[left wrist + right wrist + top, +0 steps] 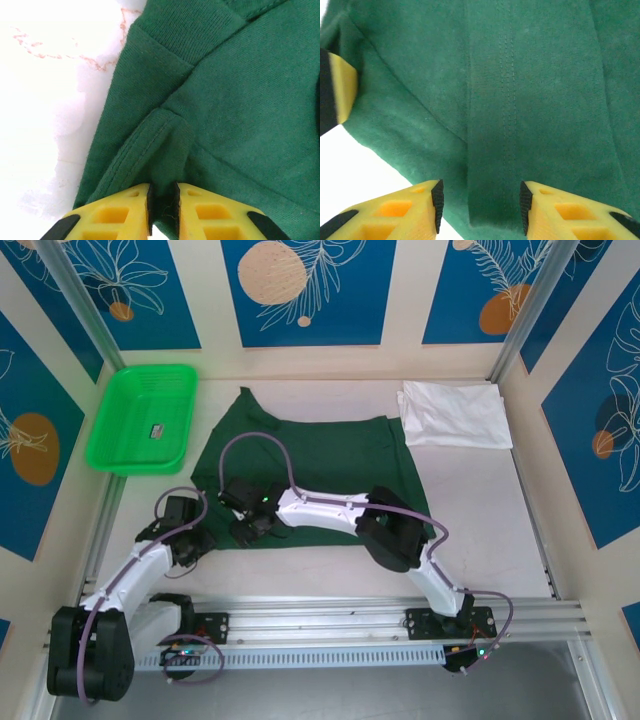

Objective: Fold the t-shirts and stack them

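Both address the green shirt: left fingers clamp its edge; right fingers stand parted, hem between them, evidently for folding.

Left wrist camera. My left gripper, jaws nearly together, pinches a raised hem fold of the dark green t-shirt; white table, faintly red-veined, lies bare alongside.

Plain dk green tee flat mid-table, near-left corner rucked; white tee folded, far right, apart.
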Robot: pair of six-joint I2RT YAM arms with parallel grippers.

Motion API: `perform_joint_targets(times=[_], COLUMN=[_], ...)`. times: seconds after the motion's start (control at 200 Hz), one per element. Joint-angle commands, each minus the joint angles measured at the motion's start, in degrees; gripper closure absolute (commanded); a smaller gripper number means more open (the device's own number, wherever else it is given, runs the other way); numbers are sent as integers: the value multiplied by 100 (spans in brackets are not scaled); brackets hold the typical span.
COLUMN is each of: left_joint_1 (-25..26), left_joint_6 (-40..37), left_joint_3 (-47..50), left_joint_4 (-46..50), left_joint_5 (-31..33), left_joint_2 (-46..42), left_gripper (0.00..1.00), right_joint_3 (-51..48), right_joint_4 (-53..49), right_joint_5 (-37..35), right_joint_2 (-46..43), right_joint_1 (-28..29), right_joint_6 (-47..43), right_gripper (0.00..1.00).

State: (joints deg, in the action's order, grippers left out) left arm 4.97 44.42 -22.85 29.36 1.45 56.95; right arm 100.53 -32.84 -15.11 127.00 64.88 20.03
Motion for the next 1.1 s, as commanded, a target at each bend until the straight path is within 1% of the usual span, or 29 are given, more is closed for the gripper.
perform_joint_targets(times=[0.0, 0.16, 0.36, 0.61, 0.675, 0.82, 0.94, 1.095], left_joint_1=[-63, -71, -63, -62, -71, -64, -74, -66], left_joint_6=[-84, -84, -74, -57, -53, -52, -33, 38], left_joint_3=[71, 70, 63, 70, 75, 79, 80, 170], left_joint_4=[87, 78, 95, 113, 113, 122, 137, 199], left_joint_5=[-118, -110, -82, -49, -40, -32, -9, 89], left_joint_2=[-55, -66, -78, -115, -123, -135, -165, -473], left_gripper=[80, 80, 80, 80, 80, 80, 80, 80], right_joint_3=[259, 427, 492, 538, 538, 529, 536, 552], right_joint_4=[-284, -454, -524, -596, -575, -513, -511, -530], right_joint_5=[-131, -97, -182, -220, -149, 229, 477, 685], right_joint_2=[163, 315, 373, 365, 330, 173, 82, 19], right_joint_1=[60, 69, 68, -3, -36, -175, -367, -557], right_joint_6=[-141, -125, -95, -94, -95, -70, -61, -97], right_gripper=[55, 60, 70, 89, 92, 97, 98, 99])
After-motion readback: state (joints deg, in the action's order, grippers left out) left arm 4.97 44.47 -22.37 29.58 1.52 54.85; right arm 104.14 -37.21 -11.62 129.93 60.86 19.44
